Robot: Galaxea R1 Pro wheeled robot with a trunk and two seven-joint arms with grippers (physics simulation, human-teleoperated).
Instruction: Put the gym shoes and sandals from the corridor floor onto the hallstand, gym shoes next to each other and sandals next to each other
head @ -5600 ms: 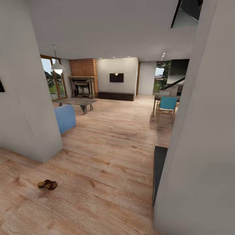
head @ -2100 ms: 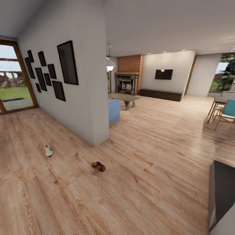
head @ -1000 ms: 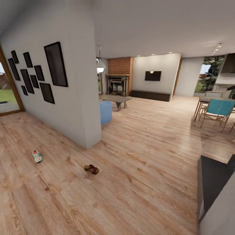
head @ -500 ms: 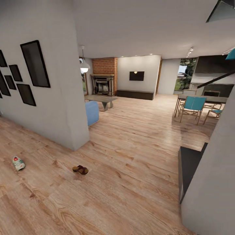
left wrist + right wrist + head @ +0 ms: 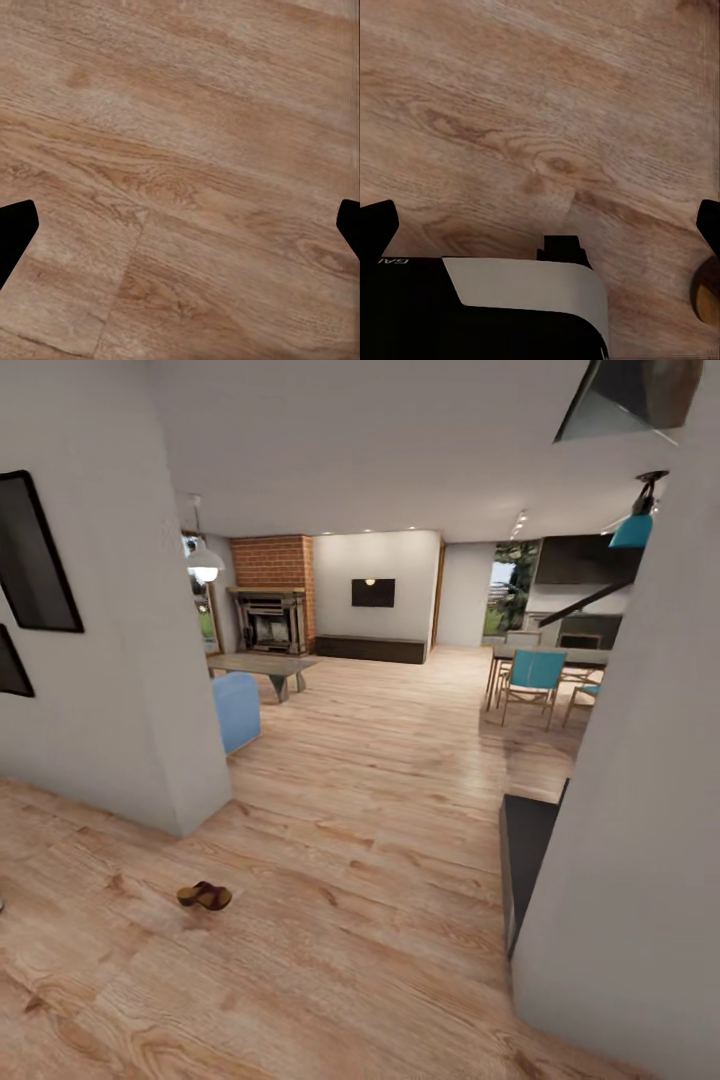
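One dark brown sandal point(image 5: 204, 896) lies on the corridor floor point(image 5: 350, 920) of light wood planks, at the lower left of the head view. Only a sliver of one gym shoe shows at the head view's left edge, and part of the other sandal at the lower right edge of the right wrist view; the other gym shoe and the hallstand are out of view. In the left wrist view my left gripper point(image 5: 180, 232) hangs open over bare planks, its black fingertips point(image 5: 15, 232) far apart at the picture's edges. My right gripper point(image 5: 540, 225) is open too, with nothing between its fingertips point(image 5: 379, 221), above floor and a white-and-black part of my own body point(image 5: 510, 307).
A white wall corner point(image 5: 150, 710) with dark picture frames stands at the left. A grey wall point(image 5: 640, 810) rises close on the right, with a dark low unit point(image 5: 525, 850) at its foot. Beyond are a blue ottoman point(image 5: 237, 710), a coffee table point(image 5: 260, 665) and teal dining chairs point(image 5: 530, 680).
The head view has swung to the right: the cream gym shoe has slid almost wholly out past the left edge and the sandal sits further left in the picture. Nothing on the floor has moved.
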